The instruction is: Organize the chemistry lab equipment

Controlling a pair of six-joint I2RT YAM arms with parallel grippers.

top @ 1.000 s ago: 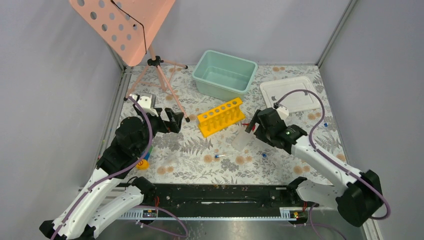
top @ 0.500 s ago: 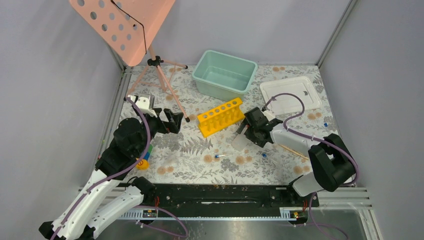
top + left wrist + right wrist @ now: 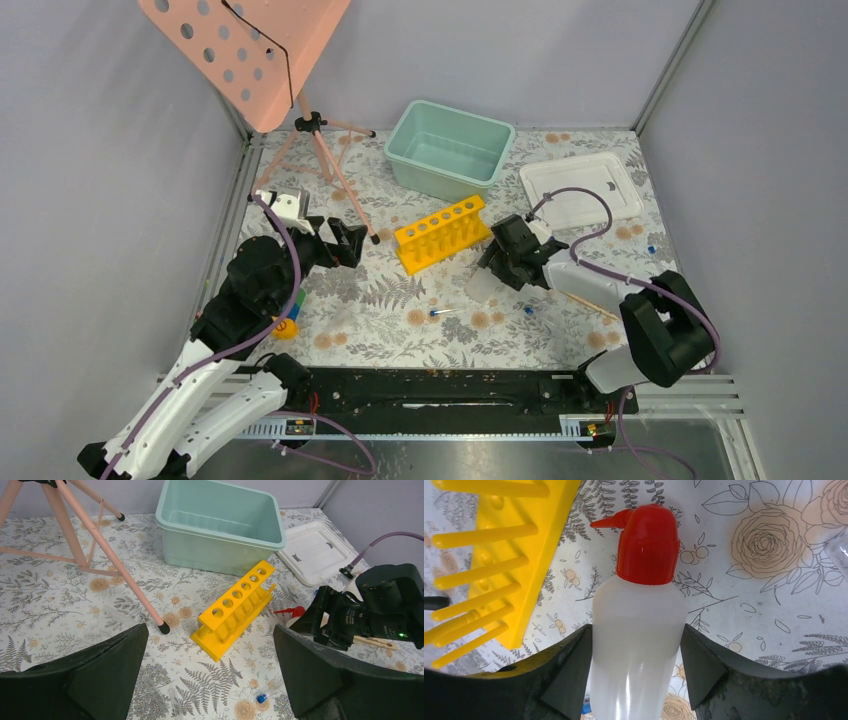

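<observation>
The translucent white bottle with a red cap [image 3: 481,285] lies on the floral mat right of the yellow test-tube rack [image 3: 440,233]. My right gripper [image 3: 497,268] is closing on the bottle [image 3: 639,620], one finger on each side of its body; the rack [image 3: 484,555] is just to its left. My left gripper [image 3: 345,240] is open and empty, hovering left of the rack [image 3: 235,607]. A blue-capped tube [image 3: 445,312] lies in front of the rack, also in the left wrist view [image 3: 262,696]. Two clear tubes [image 3: 172,705] lie below the left gripper [image 3: 210,680].
A teal bin [image 3: 450,145] stands behind the rack and a white tray [image 3: 580,188] at the back right. The pink stand's tripod [image 3: 320,150] is at the back left. A small block stack [image 3: 288,322] sits by the left arm. A wooden peg [image 3: 590,300] lies near the right arm.
The right arm has folded in and its gripper moved left and down onto the bottle, closing around its body. The left arm has barely moved.
</observation>
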